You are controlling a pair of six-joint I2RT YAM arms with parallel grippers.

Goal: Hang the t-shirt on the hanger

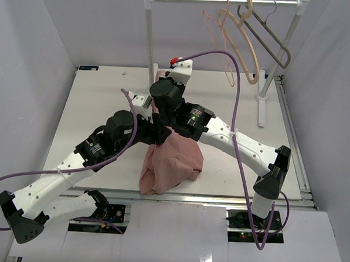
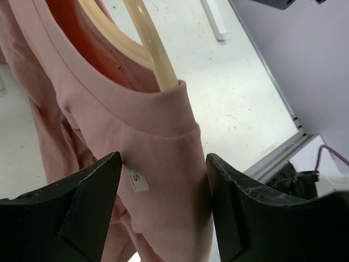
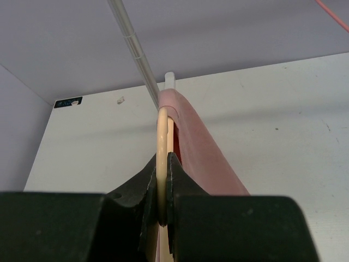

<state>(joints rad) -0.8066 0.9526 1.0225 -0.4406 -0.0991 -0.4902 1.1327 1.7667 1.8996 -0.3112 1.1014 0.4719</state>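
Observation:
The dusty-pink t-shirt (image 1: 173,163) hangs in a bunch between my two arms, its lower part resting on the table. In the left wrist view its ribbed collar (image 2: 142,125) wraps the pale beige hanger (image 2: 150,46), whose hook rises out of the neck opening. My right gripper (image 3: 162,185) is shut on the hanger's hook (image 3: 162,142), with shirt (image 3: 199,147) draped just to the right. My left gripper (image 2: 163,180) is open, its jaws on either side of the collar fabric near the size tag. In the top view the right gripper (image 1: 161,86) and left gripper (image 1: 154,130) are close together over the shirt.
A white clothes rack (image 1: 150,36) stands at the back of the table. On its rail hang a thin pink wire hanger (image 1: 218,39), another beige hanger (image 1: 249,55) and a grey angular hanger (image 1: 274,39). Purple cables loop over both arms.

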